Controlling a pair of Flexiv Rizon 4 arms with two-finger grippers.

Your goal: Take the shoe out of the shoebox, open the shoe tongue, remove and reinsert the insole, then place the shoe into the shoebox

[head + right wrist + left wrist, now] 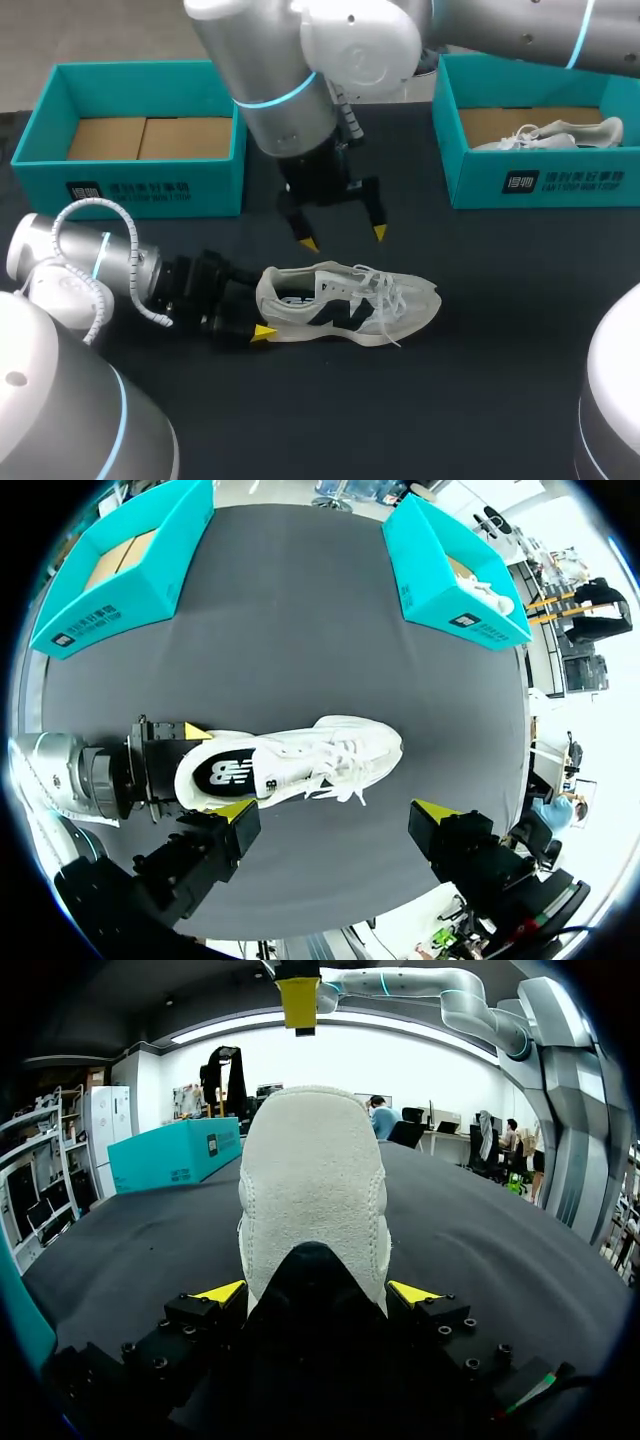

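A white sneaker [350,305] with dark side panels stands upright on the black table [480,380], toe pointing right. My left gripper [265,308] comes in low from the left and is shut on the heel. In the left wrist view both yellow tips press the suede heel [312,1190] from either side of the left gripper [316,1295]. My right gripper [343,238] hangs open just above and behind the shoe's collar, holding nothing. Seen from the right wrist, the sneaker [300,765] lies below the right gripper [335,810], laces up.
A teal shoebox [140,75] stands open at the back left with only a cardboard floor inside. A second teal shoebox [520,180] at the back right holds another white shoe [550,135]. Bare tabletop lies in front of and to the right of the sneaker.
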